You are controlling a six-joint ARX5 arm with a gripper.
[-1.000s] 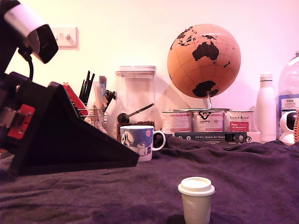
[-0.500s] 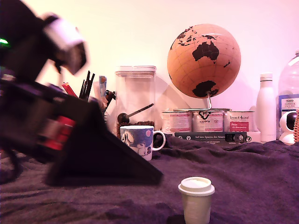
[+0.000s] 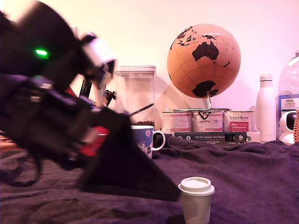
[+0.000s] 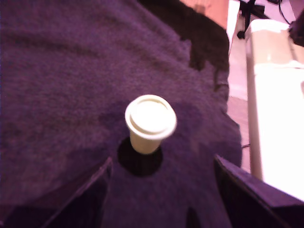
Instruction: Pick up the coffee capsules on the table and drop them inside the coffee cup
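Observation:
A cream-white coffee capsule [image 3: 196, 199] stands upright on the purple-grey cloth of the table [image 3: 252, 172], near the front. My gripper [image 3: 161, 186] is a black wedge coming in from the exterior view's left, with its tip just short of the capsule. In the wrist view the capsule [image 4: 150, 121] stands just ahead of the gripper [image 4: 163, 160], centred between the two dark fingers [image 4: 88, 197]. The jaws are open and hold nothing. The white coffee cup [image 3: 145, 139] with the blue cartoon print stands farther back, its left part hidden by the gripper.
Along the back stand a clear canister [image 3: 136, 95], a globe [image 3: 204, 60], several round tins [image 3: 207, 121], a white bottle [image 3: 266, 108] and a large water bottle [image 3: 289, 93]. In the wrist view the cloth's edge [image 4: 223, 90] drops off beside pale furniture [image 4: 275, 95].
The arm has swung down and toward the exterior view's right, bringing its tip close to the cream capsule and covering part of the cup. The capsule and cup have not moved.

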